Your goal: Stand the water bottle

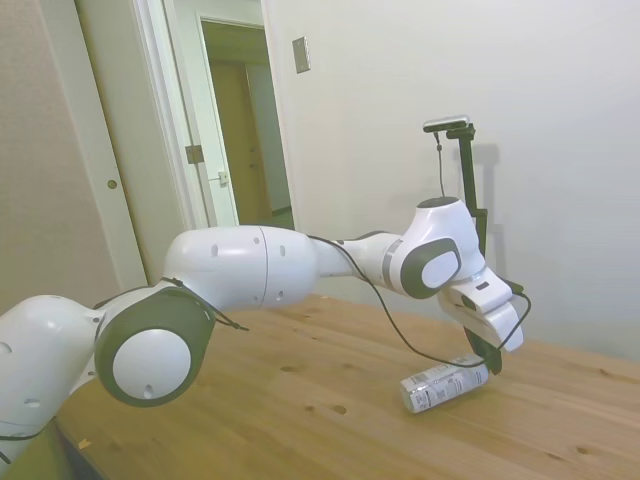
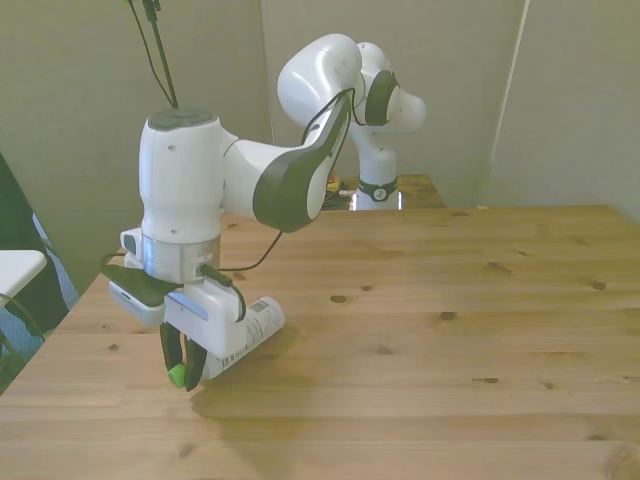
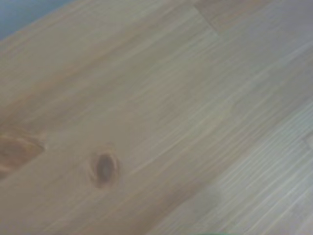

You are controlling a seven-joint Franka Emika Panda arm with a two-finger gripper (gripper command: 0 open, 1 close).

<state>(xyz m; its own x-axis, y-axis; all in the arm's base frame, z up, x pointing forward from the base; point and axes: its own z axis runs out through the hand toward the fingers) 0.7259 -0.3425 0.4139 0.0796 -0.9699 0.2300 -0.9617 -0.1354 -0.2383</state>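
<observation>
The water bottle (image 2: 250,324) lies on its side on the wooden table (image 2: 450,300), left of the front view's centre. Its white-grey label faces up and its cap (image 2: 177,376) points toward the front edge. My gripper (image 2: 182,368) reaches down over the cap end, its dark fingers closed around the cap and neck. In the side view the bottle (image 1: 437,386) lies with its base toward the camera, and the gripper (image 1: 489,360) covers its far end. The wrist view shows only blurred wood grain and a dark knot (image 3: 104,167).
The table's edge (image 2: 60,345) at the front view's left runs close beside the gripper. Wide bare wood (image 2: 460,380) stretches to the front view's right. A wall and an open doorway (image 1: 245,120) lie behind the table in the side view.
</observation>
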